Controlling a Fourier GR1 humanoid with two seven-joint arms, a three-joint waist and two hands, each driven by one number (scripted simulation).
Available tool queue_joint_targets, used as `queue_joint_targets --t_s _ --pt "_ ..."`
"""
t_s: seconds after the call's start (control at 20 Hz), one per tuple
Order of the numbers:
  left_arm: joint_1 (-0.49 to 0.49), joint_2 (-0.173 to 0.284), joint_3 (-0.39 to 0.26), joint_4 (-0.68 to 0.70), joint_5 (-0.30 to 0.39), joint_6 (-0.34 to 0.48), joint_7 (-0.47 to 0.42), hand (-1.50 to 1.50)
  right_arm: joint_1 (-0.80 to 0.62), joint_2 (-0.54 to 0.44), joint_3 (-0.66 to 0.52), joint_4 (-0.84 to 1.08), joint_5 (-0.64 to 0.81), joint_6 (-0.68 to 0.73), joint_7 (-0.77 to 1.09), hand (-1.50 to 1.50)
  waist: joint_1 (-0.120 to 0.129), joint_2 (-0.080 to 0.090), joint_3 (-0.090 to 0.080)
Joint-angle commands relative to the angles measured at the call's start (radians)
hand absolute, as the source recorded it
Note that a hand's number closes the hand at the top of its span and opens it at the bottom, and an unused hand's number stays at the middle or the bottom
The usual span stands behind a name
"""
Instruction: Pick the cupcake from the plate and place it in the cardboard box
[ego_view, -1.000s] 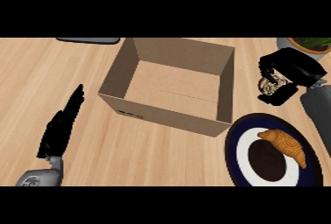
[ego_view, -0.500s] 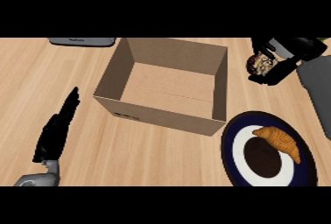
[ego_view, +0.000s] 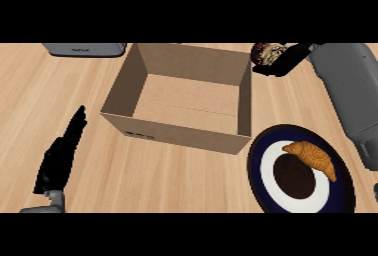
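Note:
An open cardboard box (ego_view: 181, 131) stands in the middle of the wooden counter, with nothing inside it. My right hand (ego_view: 286, 59) is at the top right, just outside the box's far right corner, curled round a dark cupcake (ego_view: 266, 53) with pale topping. A dark blue plate (ego_view: 267, 192) with a dark brown centre inside a white ring lies at the lower right and carries a croissant (ego_view: 314, 158). At the lower left, my left hand (ego_view: 61, 155) rests open, fingers straight, apart from the box.
A grey appliance (ego_view: 83, 48) sits at the top left edge behind the box. My grey right forearm (ego_view: 351, 95) runs down the right side above the plate.
My right hand has carried the cupcake up and to the left, from beside the plate to the box's far right corner. The view has shifted slightly. The left hand stays put.

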Motion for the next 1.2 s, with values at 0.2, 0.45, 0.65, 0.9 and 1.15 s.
queue_joint_targets --t_s 0.2,0.45,0.65,0.9,1.15 --pt "-0.015 0.04 0.043 -0.018 0.024 -0.033 0.025 0.0 -0.079 0.161 0.036 -0.031 0.004 0.008 0.157 1.5 -0.009 -0.003 0.0" --pt "0.018 0.021 0.027 -0.007 0.015 -0.032 -0.027 0.0 -0.11 0.241 0.073 0.029 0.053 -0.041 0.181 1.5 -0.006 0.0 0.0" --pt "0.001 0.024 0.045 0.043 0.027 -0.036 -0.066 0.0 -0.136 0.351 0.1 0.115 0.097 -0.124 0.242 1.5 0.003 0.005 -0.001" --pt "-0.045 0.012 0.028 0.05 0.024 -0.047 -0.006 0.0 -0.129 0.365 0.215 0.198 0.093 -0.202 0.276 1.5 0.018 0.007 -0.001" --pt "-0.022 -0.005 0.005 0.046 -0.003 -0.029 -0.044 0.0 -0.121 0.367 0.247 0.269 -0.02 -0.233 0.335 -1.5 0.04 0.01 -0.001"
